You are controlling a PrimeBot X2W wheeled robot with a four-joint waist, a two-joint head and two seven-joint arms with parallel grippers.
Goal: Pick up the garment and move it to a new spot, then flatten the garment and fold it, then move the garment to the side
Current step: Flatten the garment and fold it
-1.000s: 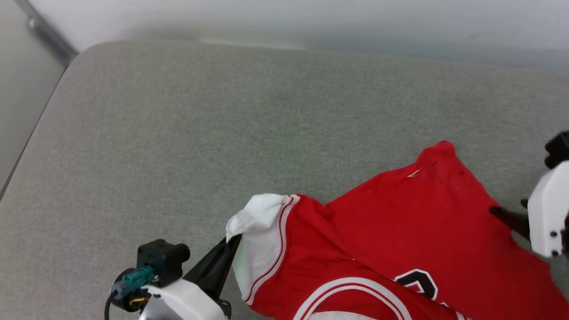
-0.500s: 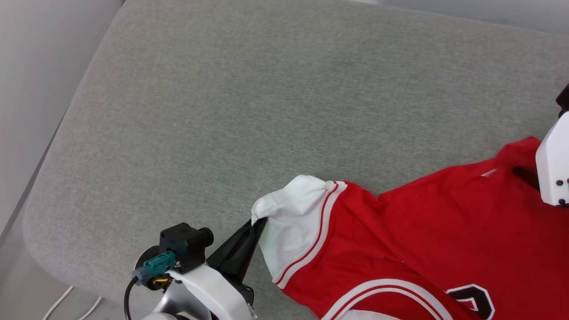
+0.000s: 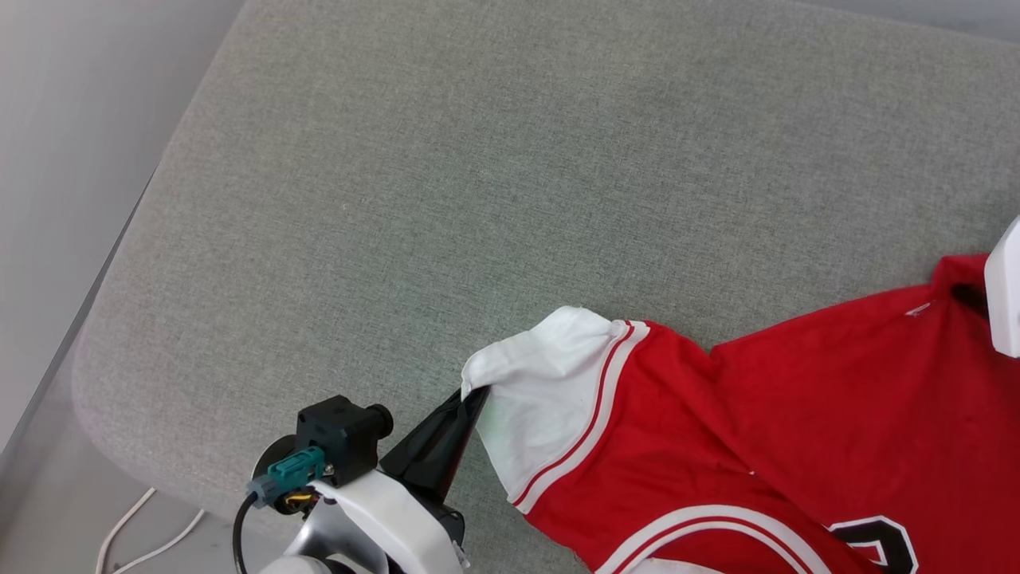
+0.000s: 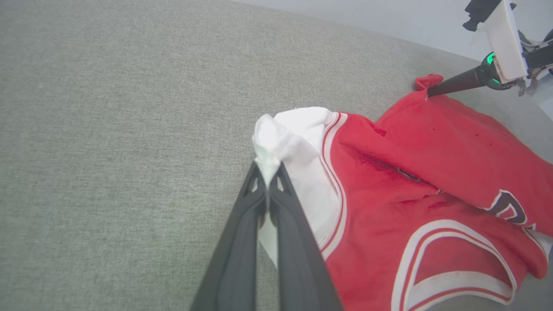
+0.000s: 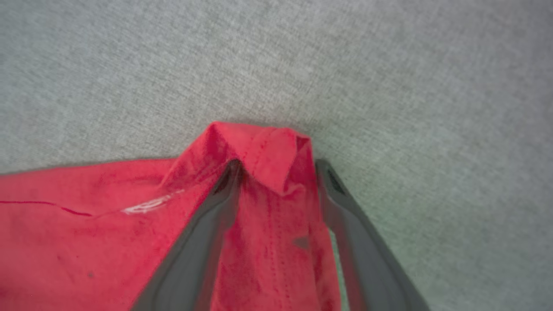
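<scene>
My left gripper point(image 4: 268, 172) is clamped on the white sleeve point(image 4: 302, 138) edge of the red jersey point(image 3: 717, 446), which lies rumpled on the near right of the grey cushion point(image 3: 478, 199). My right gripper point(image 5: 278, 168) has its jaws apart astride a folded red corner point(image 5: 263, 144), not pinching it. The cloth looks light and limp, so I'd hold it by seamed edges like these.

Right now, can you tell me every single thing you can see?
jersey shirt: one, red with a white sleeve and striped trim, lying rumpled on the cushion
cushion: one, grey fabric, under the shirt
cables: two strands, white, on the floor past the cushion's near left corner
left hand: one, dark fingers, shut on the white sleeve's edge
right hand: one, dark fingers, spread either side of the shirt's red corner
</scene>
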